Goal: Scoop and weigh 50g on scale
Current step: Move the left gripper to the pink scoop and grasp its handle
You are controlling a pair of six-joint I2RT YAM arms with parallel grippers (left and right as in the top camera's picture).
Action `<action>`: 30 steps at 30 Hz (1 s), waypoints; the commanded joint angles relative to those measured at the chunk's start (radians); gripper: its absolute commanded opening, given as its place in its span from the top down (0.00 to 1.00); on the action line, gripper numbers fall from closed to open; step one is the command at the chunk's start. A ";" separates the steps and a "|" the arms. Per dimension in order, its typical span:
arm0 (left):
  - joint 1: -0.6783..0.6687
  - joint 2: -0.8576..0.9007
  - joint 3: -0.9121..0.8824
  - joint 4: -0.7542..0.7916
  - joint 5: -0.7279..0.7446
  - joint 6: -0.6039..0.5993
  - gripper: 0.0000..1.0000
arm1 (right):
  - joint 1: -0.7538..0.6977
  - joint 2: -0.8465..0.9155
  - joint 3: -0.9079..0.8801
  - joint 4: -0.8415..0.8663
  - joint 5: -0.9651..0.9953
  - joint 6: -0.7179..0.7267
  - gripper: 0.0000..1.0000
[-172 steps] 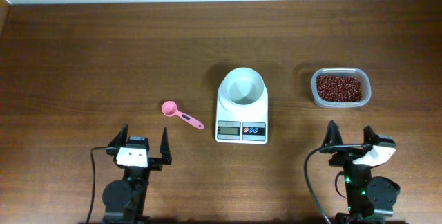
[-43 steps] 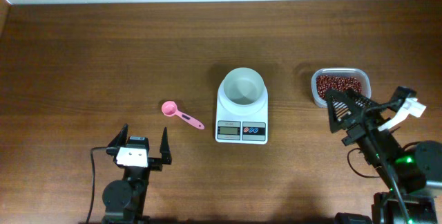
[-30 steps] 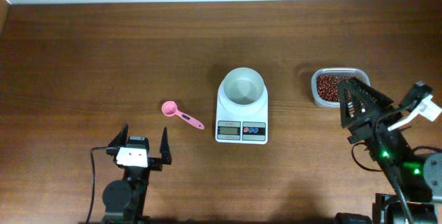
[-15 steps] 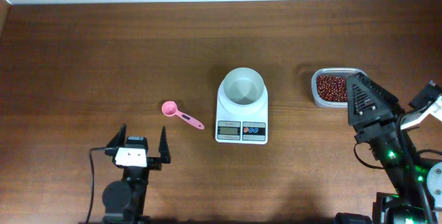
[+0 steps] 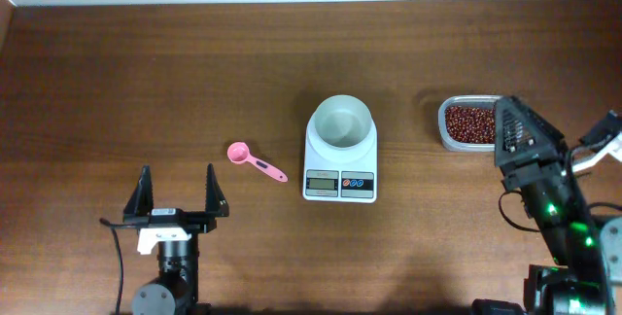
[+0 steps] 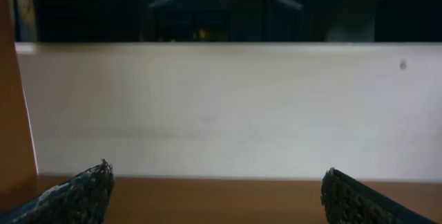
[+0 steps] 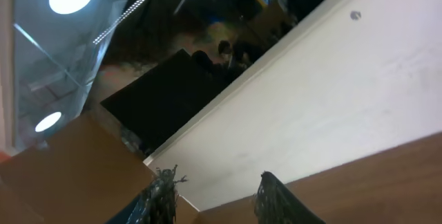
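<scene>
The scale (image 5: 340, 164) stands at the middle of the tabletop (image 5: 146, 62), display toward the near edge, with a round white bowl (image 5: 341, 121) on its platform. The beans (image 5: 469, 123) lie heaped in a clear tub (image 5: 442, 132) toward the right edge, and a pink spoon (image 5: 255, 160) lies left of the scale, apart from it. The left pincer (image 5: 177, 187) sits at the near edge, left of centre, fully released; the right pincer (image 5: 509, 113), by the right edge, covers the tub's right end in the overhead view, fingers partly apart, grasping nothing.
</scene>
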 commanded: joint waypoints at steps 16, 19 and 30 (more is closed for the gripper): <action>0.007 0.800 0.873 -0.592 0.027 -0.099 0.01 | -0.006 0.052 0.015 0.005 -0.062 0.134 0.61; 0.007 0.971 1.051 -0.723 0.119 -0.099 0.01 | -0.006 0.052 0.015 0.005 -0.080 0.134 0.61; 0.007 1.232 1.114 -0.767 0.175 -0.353 0.00 | -0.006 0.052 0.015 -0.013 -0.080 0.134 0.61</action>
